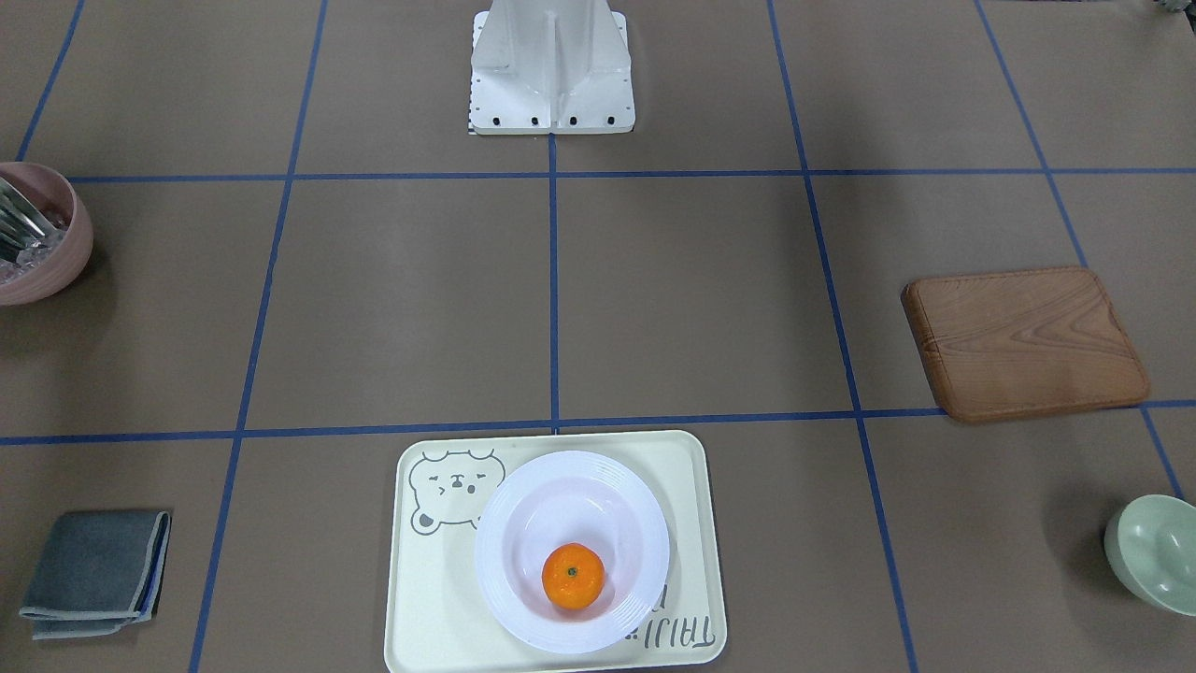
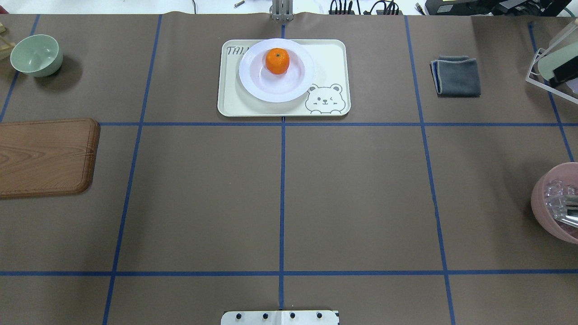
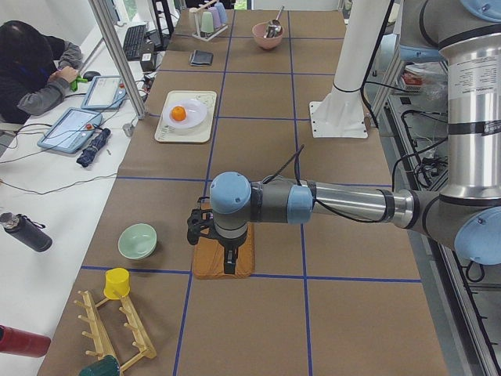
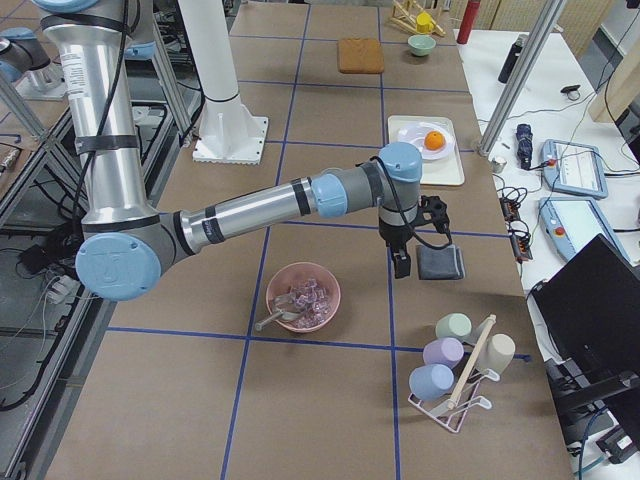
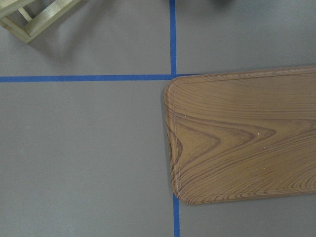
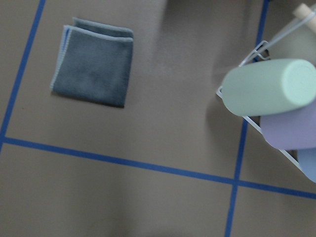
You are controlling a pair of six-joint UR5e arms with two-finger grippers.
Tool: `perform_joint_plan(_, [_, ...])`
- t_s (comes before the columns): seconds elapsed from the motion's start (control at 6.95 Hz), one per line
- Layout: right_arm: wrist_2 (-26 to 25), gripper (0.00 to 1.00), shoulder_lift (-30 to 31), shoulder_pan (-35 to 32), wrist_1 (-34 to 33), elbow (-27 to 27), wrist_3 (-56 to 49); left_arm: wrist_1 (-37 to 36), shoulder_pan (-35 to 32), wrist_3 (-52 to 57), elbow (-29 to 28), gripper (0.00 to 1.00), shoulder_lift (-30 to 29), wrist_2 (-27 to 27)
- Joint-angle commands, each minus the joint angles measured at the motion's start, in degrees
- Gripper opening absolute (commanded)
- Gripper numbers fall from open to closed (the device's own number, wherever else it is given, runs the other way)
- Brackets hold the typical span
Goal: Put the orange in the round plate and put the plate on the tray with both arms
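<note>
The orange (image 1: 573, 577) lies inside the round plate (image 1: 523, 523), toward its far side from the robot. The white plate rests on the cream tray (image 1: 411, 598), partly covering the grey lettering beside the bear drawing. In the overhead view the orange (image 2: 277, 61), plate (image 2: 266, 85) and tray (image 2: 329, 58) sit at the table's far middle. Both arms are drawn well away from them. My left gripper (image 3: 228, 265) hangs over the wooden board, my right gripper (image 4: 402, 263) beside the grey cloth. Only the side views show them, and both are open.
A brown wooden board (image 2: 45, 155) and a pale green bowl (image 2: 36, 55) lie on my left. On my right are a folded grey cloth (image 2: 456, 76), a pink bowl (image 2: 557, 203) with clear pieces, and a cup rack (image 4: 455, 370). A person (image 3: 31, 66) sits at the far side.
</note>
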State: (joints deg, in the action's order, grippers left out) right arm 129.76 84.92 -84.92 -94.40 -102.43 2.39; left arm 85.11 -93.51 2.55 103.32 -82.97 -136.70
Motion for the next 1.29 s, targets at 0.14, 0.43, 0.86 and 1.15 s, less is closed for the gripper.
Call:
perform_joint_plan(0.14, [-0.21, 1.00, 6.21, -8.07, -7.65, -0.84, -13.28, 0.06, -0.01, 0.00, 0.04, 0.98, 0.00, 0.03])
perform_joint_plan(0.43, [-2.23, 1.00, 6.23, -8.07, -7.56, -0.58, -13.11, 0.06, 0.08, 0.00, 0.04, 0.98, 0.00, 0.03])
perform_joint_plan(0.86, [-1.79, 1.00, 6.75, -7.98, -7.47, 1.88, -13.01, 0.15, 0.08, 0.00, -0.05, 0.98, 0.00, -0.06])
perform_joint_plan(1.15, [-1.36, 1.00, 6.84, -7.98, -1.09, 1.28, -13.19, 0.15, 0.08, 0.00, -0.05, 0.98, 0.00, -0.06])
